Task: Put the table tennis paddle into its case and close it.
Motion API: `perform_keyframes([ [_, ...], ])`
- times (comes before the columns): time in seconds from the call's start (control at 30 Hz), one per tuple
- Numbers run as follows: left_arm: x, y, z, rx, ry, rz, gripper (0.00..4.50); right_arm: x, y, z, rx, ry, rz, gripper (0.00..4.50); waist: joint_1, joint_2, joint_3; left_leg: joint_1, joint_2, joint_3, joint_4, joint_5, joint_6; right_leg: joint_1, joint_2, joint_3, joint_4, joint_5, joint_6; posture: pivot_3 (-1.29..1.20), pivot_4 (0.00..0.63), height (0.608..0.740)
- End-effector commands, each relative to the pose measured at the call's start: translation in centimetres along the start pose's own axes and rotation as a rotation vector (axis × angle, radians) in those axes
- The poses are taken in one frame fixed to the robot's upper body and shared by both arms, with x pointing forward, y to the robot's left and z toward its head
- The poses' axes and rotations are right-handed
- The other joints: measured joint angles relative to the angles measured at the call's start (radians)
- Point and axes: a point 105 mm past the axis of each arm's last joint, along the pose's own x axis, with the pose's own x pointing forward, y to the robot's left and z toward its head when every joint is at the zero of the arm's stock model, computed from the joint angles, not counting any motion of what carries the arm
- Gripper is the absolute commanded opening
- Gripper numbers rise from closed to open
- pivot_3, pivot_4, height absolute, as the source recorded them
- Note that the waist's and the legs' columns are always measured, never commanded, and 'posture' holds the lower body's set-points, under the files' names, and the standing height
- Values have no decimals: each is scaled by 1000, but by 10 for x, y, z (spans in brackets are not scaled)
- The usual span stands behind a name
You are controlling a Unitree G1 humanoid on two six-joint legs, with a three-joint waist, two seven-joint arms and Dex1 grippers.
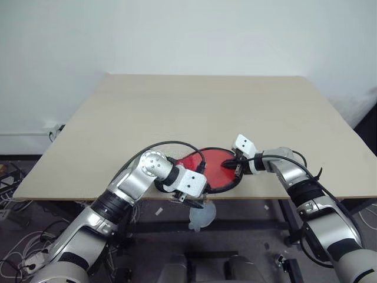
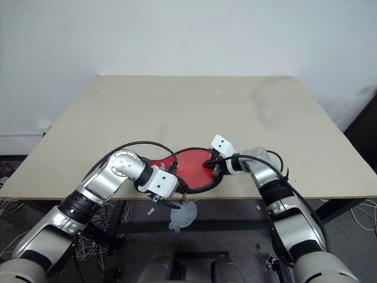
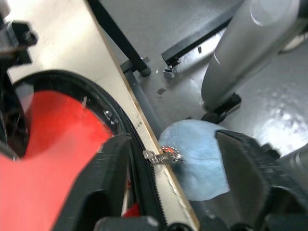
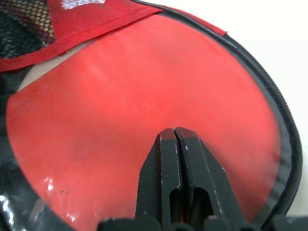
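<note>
The desk (image 1: 194, 112) is a wide pale board, and the things sit at its near edge.

The case (image 1: 215, 168) lies flat there, the paddle's red face up inside a black zip rim, between the two grippers. In the right wrist view a red flap with dark mesh is folded back at the far side of that face.

The paddle can be told apart from the red of the case in the right wrist view, and it lies inside.

The left gripper (image 3: 173, 187) hangs at the desk's near edge, over the case's rim. Its jaws stand apart. One finger (image 3: 103, 183) is over the red face and the zip rim, the other finger (image 3: 255, 168) is out past the desk edge, and nothing is gripped between them.

The right gripper (image 4: 174, 139) sits at the case's far right side with its jaws pressed together, tips resting on or just above the red face, holding nothing.

A pale blue pouch (image 3: 199, 161) hangs below the desk edge, behind the gap of the left jaws.

A small metal zip pull (image 3: 163, 155) lies on the desk edge, between the left jaws and touching neither.
</note>
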Motion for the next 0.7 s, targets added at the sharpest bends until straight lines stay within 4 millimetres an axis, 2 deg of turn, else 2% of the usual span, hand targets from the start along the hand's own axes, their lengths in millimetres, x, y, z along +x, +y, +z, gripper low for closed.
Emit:
perform_keyframes([
  [0.03,-5,12,2,61,11,29,2995,0,-5,1,0,4,-31,0,-1,0,0,0,0,0,0,0,0,0,0,0,0,0,0,0,0,740],
  [0.27,7,4,-4,283,65,-61,2995,2,-8,1,1,9,-46,0,0,0,0,0,0,0,0,0,0,0,0,0,0,0,0,0,0,740],
  [0.5,14,-11,-5,454,70,-236,4418,5,-9,2,1,9,-55,0,0,0,0,0,0,0,0,0,0,0,0,0,0,0,0,0,0,740],
  [0.7,27,-9,-12,637,124,-329,4418,7,-9,0,11,10,-65,0,0,0,0,0,0,0,0,0,0,0,0,0,0,0,0,0,0,740],
])
